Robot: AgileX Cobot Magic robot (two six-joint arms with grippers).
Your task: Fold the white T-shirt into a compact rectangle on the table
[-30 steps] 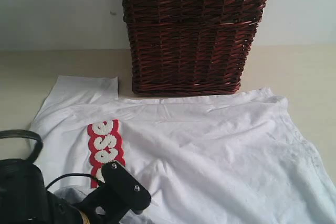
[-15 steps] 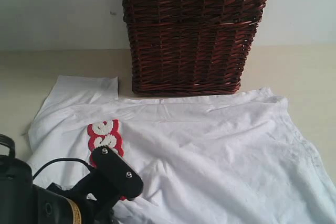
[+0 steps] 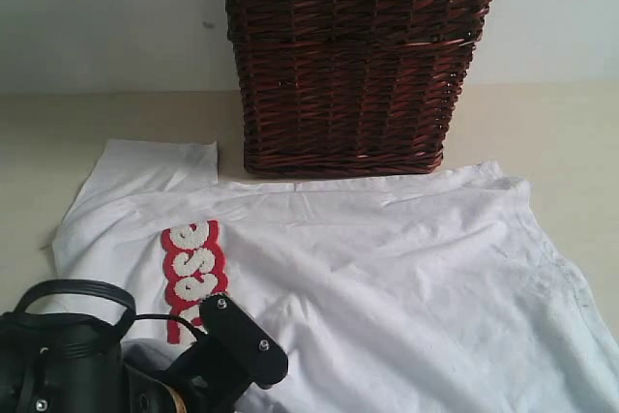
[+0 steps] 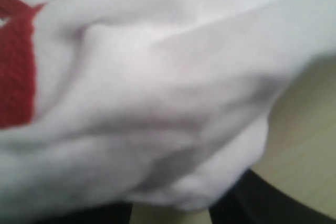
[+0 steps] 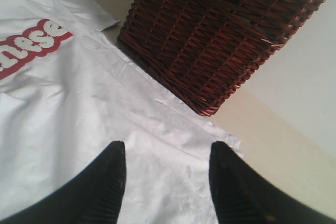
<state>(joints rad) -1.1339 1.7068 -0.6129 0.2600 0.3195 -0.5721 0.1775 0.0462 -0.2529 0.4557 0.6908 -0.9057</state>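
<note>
With our right gripper (image 5: 165, 182) spread empty above the shirt (image 5: 79, 103) and the left gripper (image 4: 178, 211) unreadable against it, we should pinch the hem squarely.

i see the t-shirt (image 3: 387, 278) spread on the table (image 3: 58, 132); the basket (image 3: 353, 65) stands upright just behind its far edge.

Right gripper (image 5: 167, 149) has black, ribbed fingers (image 5: 107, 187).

The white T-shirt (image 4: 157, 93) filled the blurred view in soft folds, red lettering (image 4: 16, 72) at one edge. Bare table (image 4: 310, 129) and dark fingers (image 4: 265, 205) showed beside it.
</note>
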